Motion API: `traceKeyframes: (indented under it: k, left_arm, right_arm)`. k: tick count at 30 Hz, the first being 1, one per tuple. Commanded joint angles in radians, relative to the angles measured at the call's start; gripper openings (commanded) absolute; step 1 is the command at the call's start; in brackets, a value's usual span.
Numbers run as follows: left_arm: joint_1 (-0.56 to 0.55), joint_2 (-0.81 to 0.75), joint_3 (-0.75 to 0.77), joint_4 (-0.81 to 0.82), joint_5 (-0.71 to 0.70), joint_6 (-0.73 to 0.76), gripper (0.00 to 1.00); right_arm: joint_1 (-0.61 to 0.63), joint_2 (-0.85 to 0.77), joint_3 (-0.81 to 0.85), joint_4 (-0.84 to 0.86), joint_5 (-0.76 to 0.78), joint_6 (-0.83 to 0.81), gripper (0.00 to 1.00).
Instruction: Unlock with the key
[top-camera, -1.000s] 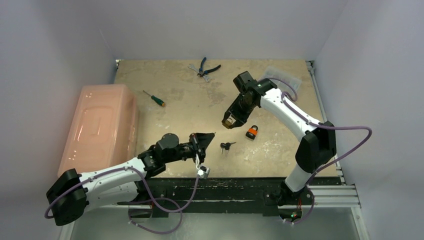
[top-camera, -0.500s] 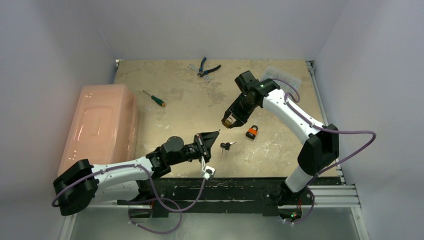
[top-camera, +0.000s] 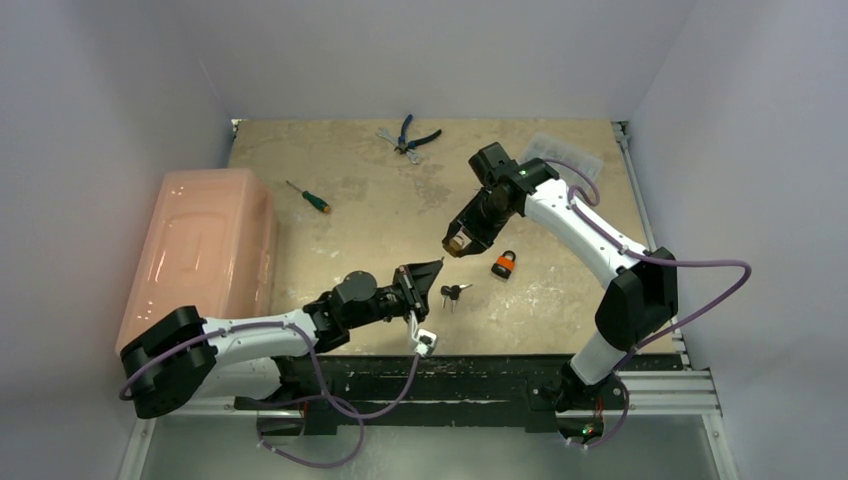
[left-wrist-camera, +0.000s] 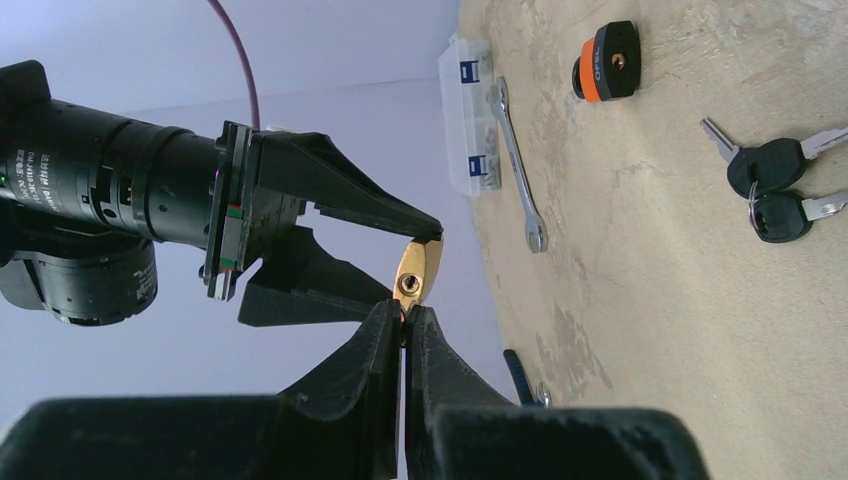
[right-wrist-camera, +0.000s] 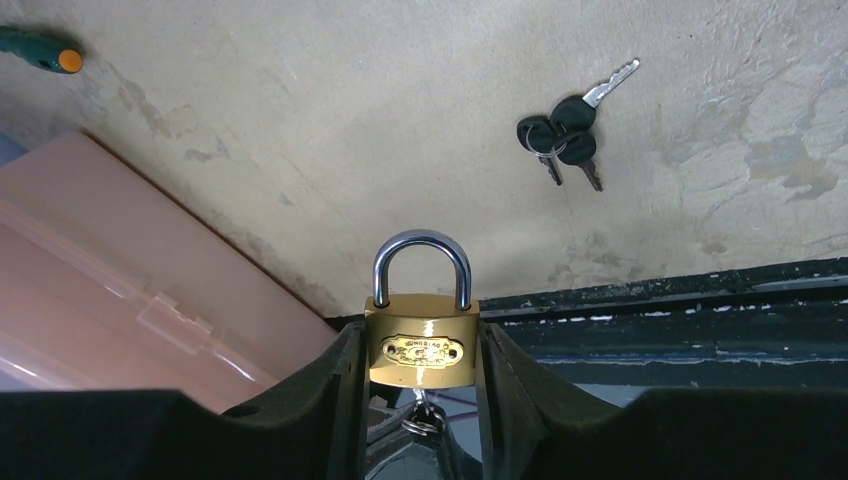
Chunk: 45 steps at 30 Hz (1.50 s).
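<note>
The right tool (left-wrist-camera: 410, 268) has the brass padlock (right-wrist-camera: 421, 345) clamped by its narrow sides between both fingers, held up off the table (top-camera: 350, 200) over its middle, a little toward the right arm's side. From the right wrist view the shackle is closed and stands away from the body. The other end, with the keyhole (left-wrist-camera: 407, 283), is the oval face turned toward the left arm.

The left tool (left-wrist-camera: 402, 312) is pinched fully together, its tips pointing up at that oval face from the near-left. In its own wrist view they sit just under the keyhole, nearly in line with it. From overhead the two tools are close but apart, so I'd say there is no contact yet. A thin sliver shows in the seam between the left fingers, and a small metal piece (right-wrist-camera: 424, 420) hangs below the padlock in the right wrist view. It may be a key, but I cannot tell for sure.

The whole thing turns on that line: the padlock's long axis runs from shackle to keyhole, and the left tool has to come in along it, straight, not skewed. The left arm is the near one for that, while the right only needs to keep the lock steady.

A bunch of black-headed keys (top-camera: 454, 292) lies loose on the table just beside the left tool, with an orange padlock (top-camera: 503, 265) beyond it
</note>
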Motion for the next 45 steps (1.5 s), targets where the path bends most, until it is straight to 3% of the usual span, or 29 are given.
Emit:
traceKeyframes:
  k: [1, 32, 45]
  left_arm:
    - [-0.006, 0.023, 0.048, 0.073, 0.007, 0.024, 0.0]
    - [-0.006, 0.102, 0.069, 0.102, 0.011, 0.049, 0.0]
    - [-0.005, 0.076, 0.077, 0.034, -0.021, 0.112, 0.0]
  right_arm:
    - [0.014, -0.019, -0.002, 0.009, 0.001, 0.02, 0.0]
    - [0.029, -0.011, 0.001, -0.02, 0.024, -0.005, 0.0]
    - [0.076, 0.013, 0.051, -0.084, 0.094, 0.004, 0.0]
